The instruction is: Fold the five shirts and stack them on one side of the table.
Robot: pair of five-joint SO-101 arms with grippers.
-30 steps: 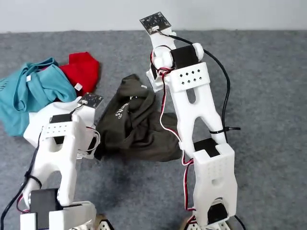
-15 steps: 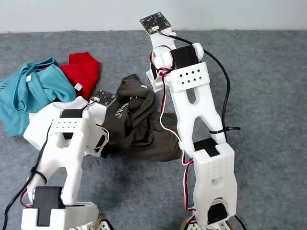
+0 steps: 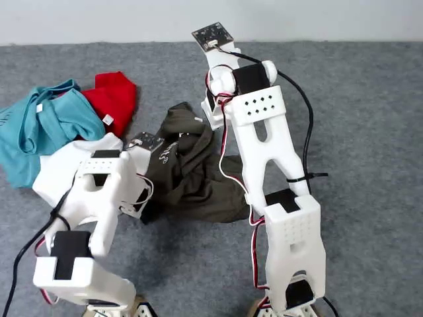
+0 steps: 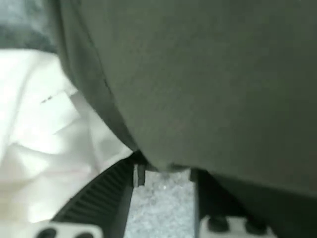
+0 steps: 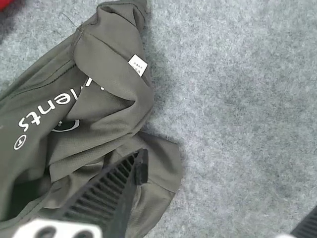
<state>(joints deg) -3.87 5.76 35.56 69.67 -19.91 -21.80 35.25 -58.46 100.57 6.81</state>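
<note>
**Olive shirt [image 3: 192,178] not yet spread for folding**

Grey table [image 3: 370,132] carries it crumpled in the middle. The teal shirt [image 3: 39,125], white shirt [image 3: 59,168] and red shirt [image 3: 115,96] lie heaped at the left. The left gripper [image 4: 163,171] is closing at its left edge, and the right gripper [image 5: 223,193] is open wide over its far collar. Next, I think, both must pinch the cloth and pull it flat.

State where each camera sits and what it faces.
High view: fixed overhead, facing down at grey carpeted table, white left arm, white right arm, crumpled dark olive shirt.
Left wrist view: on left arm, close against that shirt; left claw shows.
Right wrist view: above the shirt; right claw shows.
All share the shirt.
</note>
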